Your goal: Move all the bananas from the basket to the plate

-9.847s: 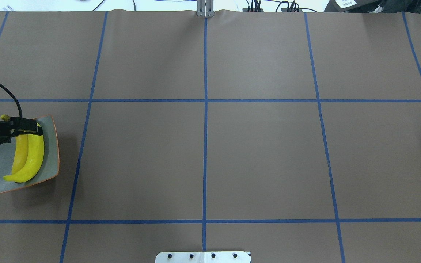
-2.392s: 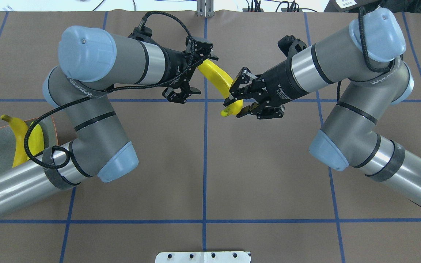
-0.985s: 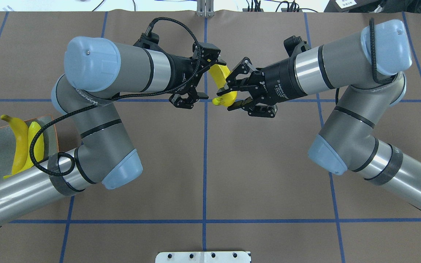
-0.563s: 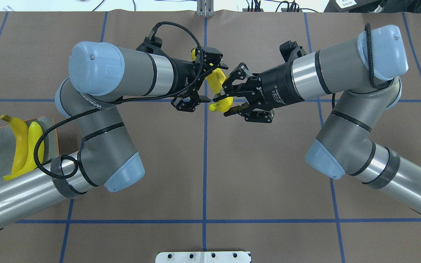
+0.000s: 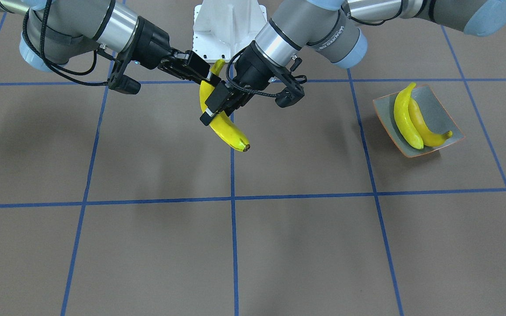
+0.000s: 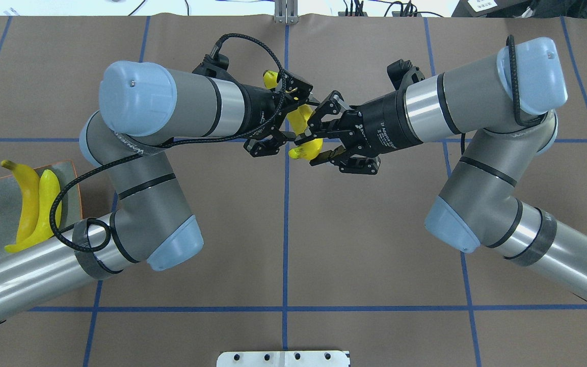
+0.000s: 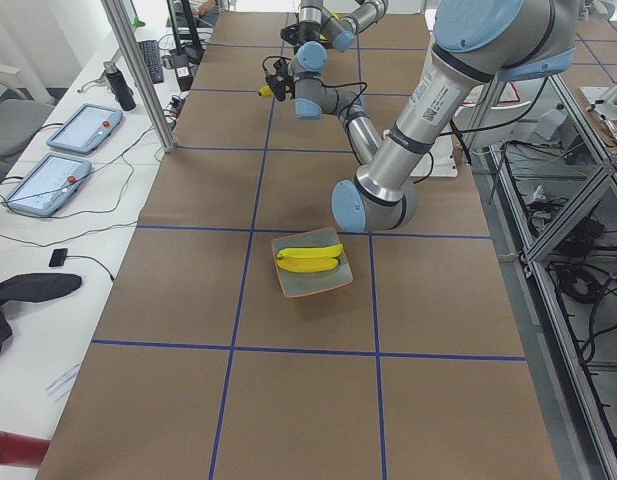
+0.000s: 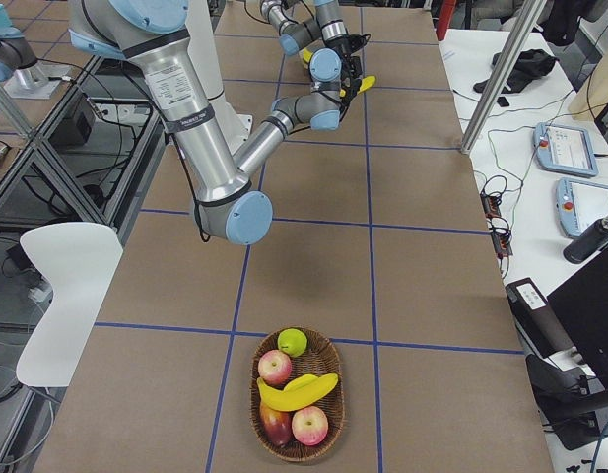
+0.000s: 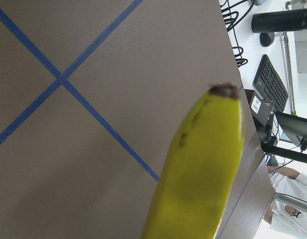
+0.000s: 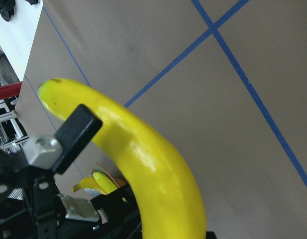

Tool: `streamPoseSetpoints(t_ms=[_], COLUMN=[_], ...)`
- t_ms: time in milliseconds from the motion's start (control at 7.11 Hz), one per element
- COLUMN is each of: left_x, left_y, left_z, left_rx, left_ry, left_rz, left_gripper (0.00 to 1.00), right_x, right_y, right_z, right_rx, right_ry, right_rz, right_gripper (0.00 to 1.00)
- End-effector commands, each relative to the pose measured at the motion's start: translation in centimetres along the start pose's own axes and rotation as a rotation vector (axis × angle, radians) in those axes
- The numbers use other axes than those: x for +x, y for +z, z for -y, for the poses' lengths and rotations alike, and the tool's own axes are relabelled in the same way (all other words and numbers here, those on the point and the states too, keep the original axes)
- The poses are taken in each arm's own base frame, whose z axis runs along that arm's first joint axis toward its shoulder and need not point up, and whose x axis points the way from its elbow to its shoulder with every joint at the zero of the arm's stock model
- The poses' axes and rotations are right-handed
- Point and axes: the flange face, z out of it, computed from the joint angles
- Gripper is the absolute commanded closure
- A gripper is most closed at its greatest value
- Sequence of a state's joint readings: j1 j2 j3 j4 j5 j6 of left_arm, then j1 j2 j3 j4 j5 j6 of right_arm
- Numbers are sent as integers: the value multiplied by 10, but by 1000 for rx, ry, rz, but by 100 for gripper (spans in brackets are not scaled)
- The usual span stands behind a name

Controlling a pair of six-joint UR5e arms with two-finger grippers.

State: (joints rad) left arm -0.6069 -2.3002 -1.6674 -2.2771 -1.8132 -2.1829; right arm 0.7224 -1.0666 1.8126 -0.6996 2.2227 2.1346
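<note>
**Trainee:** What does the hand-over step require?

**Technician:** The held banana point(image 5: 231, 134) hangs in mid-air over the middle of the bench point(image 5: 305, 245), well apart from the plate point(image 5: 438, 104). The receiving claw should close squarely across the fruit's middle. The giving claw should let go only once that grip is firm, because an early release would probably drop the fruit. The peel is smooth and curved, so a centred, moderate squeeze is judged safest.

**Trainee:** How do the claws stand?

**Technician:** The right claw point(image 5: 202, 78) is pinched on the held banana near the end closer to the robot and carries its weight. The left claw point(image 5: 216, 103) is spread, its jaws straddling the fruit further along. One pad point(image 10: 77, 131) lies against the peel. Contact on the opposite side cannot be told.

**Trainee:** And the rest of the fruit?

**Technician:** Two bananas point(image 5: 411, 120) lie side by side on the plate. Two more bananas lie in the basket point(image 8: 336, 394) among apples point(image 8: 275, 367).
</note>
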Motion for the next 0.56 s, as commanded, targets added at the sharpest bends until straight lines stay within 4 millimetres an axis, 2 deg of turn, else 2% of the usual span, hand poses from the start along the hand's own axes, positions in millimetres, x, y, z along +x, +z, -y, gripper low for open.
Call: streamPoseSetpoints(t_ms=[0,141,281,422], left_x=[0,1,1,-1], left_y=[0,-1,-2,-2], left_z=[-1,-2,-2,-1], left_rx=[0,-2,-2,1], left_ry=[4,8,8,8], left_rz=[2,-1,1,6], left_gripper=[100,100,100,100], right_x=[0,0,0,2], right_y=[-1,-1,-4,-10], right_z=[-1,0,-2,-3], right_rx=[-2,0,-4,-9], right_ry=[-6,-11,-25,-39], right_rz=[0,1,4,1], right_gripper=[100,63,1,0])
